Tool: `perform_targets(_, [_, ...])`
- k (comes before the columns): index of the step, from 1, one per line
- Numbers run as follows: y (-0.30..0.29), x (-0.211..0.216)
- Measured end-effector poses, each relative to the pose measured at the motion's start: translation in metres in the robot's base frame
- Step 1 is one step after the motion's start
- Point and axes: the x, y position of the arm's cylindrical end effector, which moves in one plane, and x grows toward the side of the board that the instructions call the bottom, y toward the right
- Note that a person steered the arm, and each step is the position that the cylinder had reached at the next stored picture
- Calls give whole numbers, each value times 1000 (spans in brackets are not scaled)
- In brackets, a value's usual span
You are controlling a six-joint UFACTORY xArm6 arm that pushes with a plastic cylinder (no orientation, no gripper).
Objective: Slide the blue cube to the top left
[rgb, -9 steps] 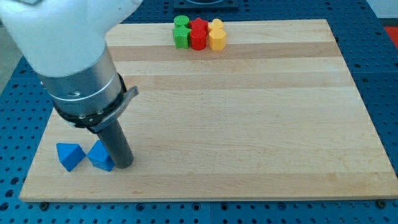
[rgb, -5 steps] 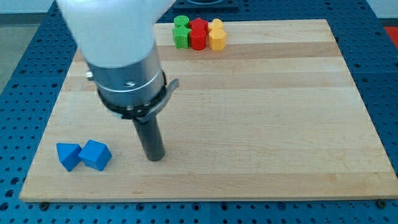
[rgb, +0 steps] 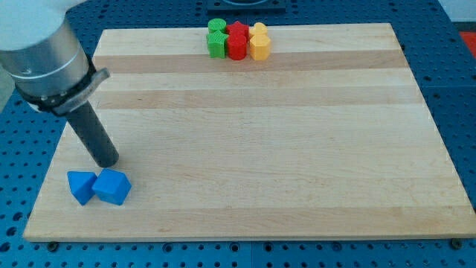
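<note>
Two blue blocks lie touching at the board's bottom left. The right one is the blue cube (rgb: 112, 187); the left one (rgb: 80, 186) is a blue block of unclear shape. My tip (rgb: 108, 163) rests on the board just above the cube, a small gap away from it. The rod rises up and to the left into the arm's grey and white body (rgb: 44, 56).
A green block (rgb: 216, 39), a red block (rgb: 237, 40) and a yellow block (rgb: 259, 42) stand in a tight row at the top middle of the wooden board (rgb: 297, 134). Blue perforated table surrounds the board.
My tip moved right, away from the cube's right side, then back left to a spot just above the cube. The cube has shifted slightly left.
</note>
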Motion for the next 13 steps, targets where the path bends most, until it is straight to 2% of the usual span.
perform_targets(3, [-27, -4])
perform_targets(5, [-27, 16])
perform_targets(13, [21, 26])
